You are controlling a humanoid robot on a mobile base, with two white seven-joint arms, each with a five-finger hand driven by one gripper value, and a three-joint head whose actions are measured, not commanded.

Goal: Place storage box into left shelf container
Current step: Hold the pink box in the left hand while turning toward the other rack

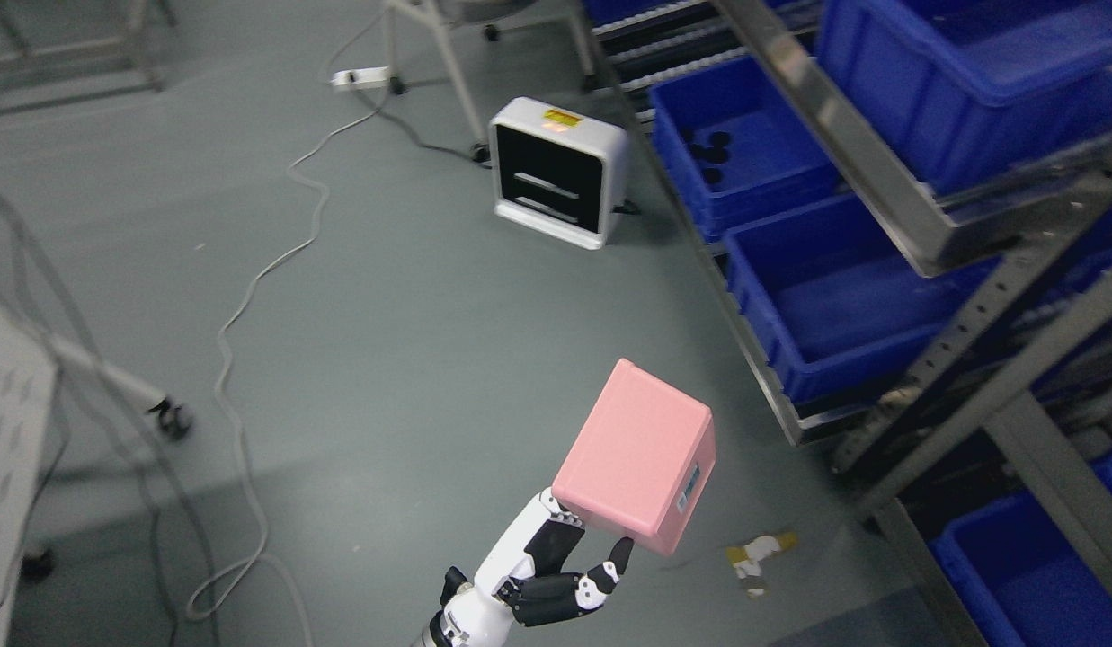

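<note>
Storage box [636,454], pink, is up in the air over the floor [412,359], well short of the shelf's [879,207] front edge and not over any bin. Left hand [547,562] comes in at the bottom edge and has it pinched from below at the lower corner: fingers [600,575] curled up against the underside and near face, box tilted on them. Probably a carry pose, held low and clear of the shelf frame. The grip covers only a small part of the box, so I'd call it marginal and a slip is possible. Two open blue containers on the lower tier: far one [744,153] has dark items in it, near one [834,296] looks empty. Can't tell which counts as "left". Box needs to go up and over a rim. Right arm not visible.
</note>
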